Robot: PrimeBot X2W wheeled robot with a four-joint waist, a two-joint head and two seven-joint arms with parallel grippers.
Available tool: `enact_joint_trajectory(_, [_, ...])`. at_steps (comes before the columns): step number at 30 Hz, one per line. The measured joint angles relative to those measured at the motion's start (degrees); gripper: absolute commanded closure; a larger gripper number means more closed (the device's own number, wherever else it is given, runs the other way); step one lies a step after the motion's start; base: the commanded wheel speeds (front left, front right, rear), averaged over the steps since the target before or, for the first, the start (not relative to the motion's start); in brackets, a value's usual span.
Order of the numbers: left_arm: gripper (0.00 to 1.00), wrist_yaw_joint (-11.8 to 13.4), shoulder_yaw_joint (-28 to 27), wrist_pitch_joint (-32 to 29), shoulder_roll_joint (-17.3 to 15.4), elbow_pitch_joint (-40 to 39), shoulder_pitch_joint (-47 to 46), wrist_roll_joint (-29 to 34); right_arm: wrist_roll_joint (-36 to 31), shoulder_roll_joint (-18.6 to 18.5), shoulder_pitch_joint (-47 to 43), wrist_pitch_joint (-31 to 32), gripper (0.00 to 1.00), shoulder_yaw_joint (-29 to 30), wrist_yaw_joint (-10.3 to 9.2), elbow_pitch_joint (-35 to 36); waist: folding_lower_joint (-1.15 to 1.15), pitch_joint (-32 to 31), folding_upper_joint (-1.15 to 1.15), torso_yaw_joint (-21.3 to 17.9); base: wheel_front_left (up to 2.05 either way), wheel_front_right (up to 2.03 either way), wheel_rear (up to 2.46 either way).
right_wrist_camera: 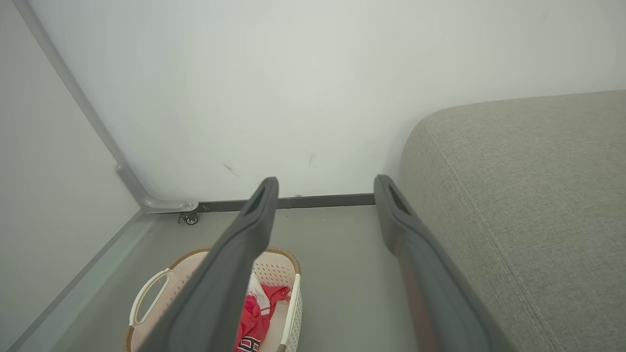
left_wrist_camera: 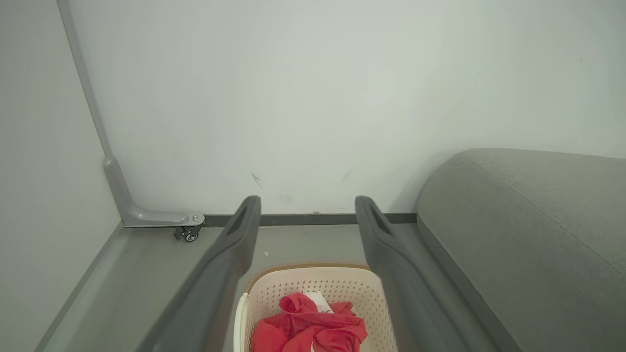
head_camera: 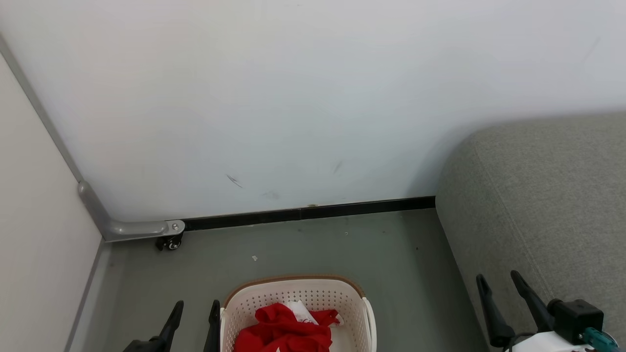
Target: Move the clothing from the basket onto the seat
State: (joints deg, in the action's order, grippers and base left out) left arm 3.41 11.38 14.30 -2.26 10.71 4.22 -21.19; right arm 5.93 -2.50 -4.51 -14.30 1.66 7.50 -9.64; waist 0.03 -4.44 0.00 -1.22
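Observation:
Bright red clothing (head_camera: 286, 330) lies crumpled inside the cream-white perforated basket (head_camera: 298, 293) on the grey floor, at the bottom centre of the head view. A bit of white fabric pokes out of the red heap. The clothing (left_wrist_camera: 308, 325) and basket (left_wrist_camera: 315, 283) sit low between my left fingers in the left wrist view. My left gripper (head_camera: 195, 310) is open, just left of the basket. My right gripper (head_camera: 499, 282) is open, in front of the grey seat (head_camera: 543, 195). In the right wrist view the basket (right_wrist_camera: 156, 288) and clothing (right_wrist_camera: 257, 310) lie lower left, the seat (right_wrist_camera: 528, 205) on the right.
A white wall with a black baseboard (head_camera: 313, 212) closes off the floor behind the basket. A partition panel on a grey foot with a small caster (head_camera: 170, 242) stands at the left. Bare grey floor (head_camera: 391, 254) lies between basket and seat.

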Motion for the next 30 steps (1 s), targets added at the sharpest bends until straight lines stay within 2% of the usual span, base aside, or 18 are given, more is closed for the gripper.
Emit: enact_joint_trajectory(30, [0.0,1.3,1.2,0.0,0.0,2.1,-0.4,0.1,-0.1,0.1,0.4,0.0,0.0,-0.4,0.0,-1.7,-0.01,-0.5,0.0,0.3,0.0,0.0,0.0])
